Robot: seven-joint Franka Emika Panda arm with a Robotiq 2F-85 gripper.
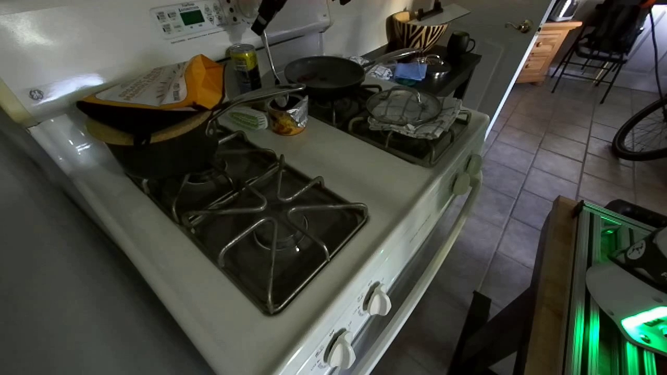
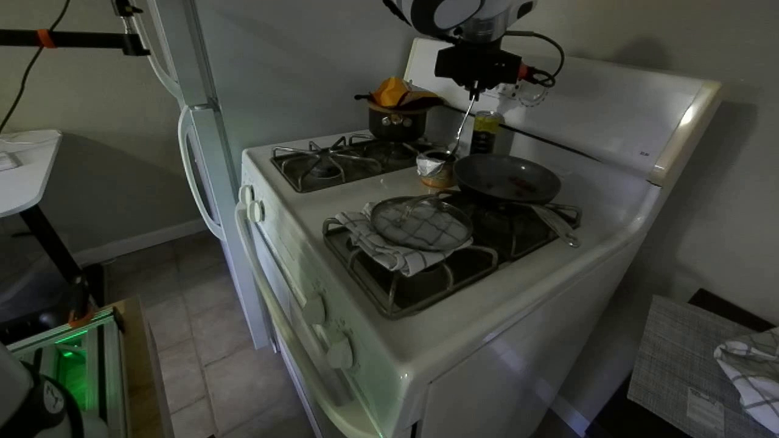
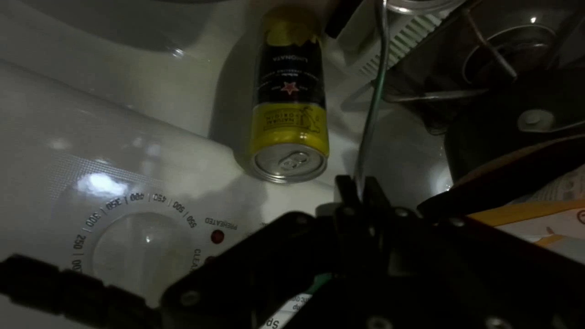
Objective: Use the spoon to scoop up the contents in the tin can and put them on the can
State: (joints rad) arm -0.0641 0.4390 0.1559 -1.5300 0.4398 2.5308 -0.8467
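Wrist view: the gripper (image 3: 359,187) has its jaws drawn together on the handle of a metal spoon (image 3: 373,105). A yellow-and-black drinks can (image 3: 290,91) stands to the left of the spoon, apart from it. In an exterior view, the spoon slants down leftward from the gripper, its lower end at the mouth of the tin can (image 2: 437,178), which stands upright on the white surface (image 2: 365,191); how deep the spoon reaches cannot be told. A dark frying pan (image 2: 487,173) with reddish bits (image 2: 524,184) lies just to the tin can's right; nearer, a glass lid (image 2: 422,226) rests on a checked cloth (image 2: 398,260). In an exterior view, crinkled foil (image 1: 298,112) covers part of the tin can's side, and a dark pot (image 1: 161,151), topped by an orange-and-white bag (image 1: 156,86), stands to its left.
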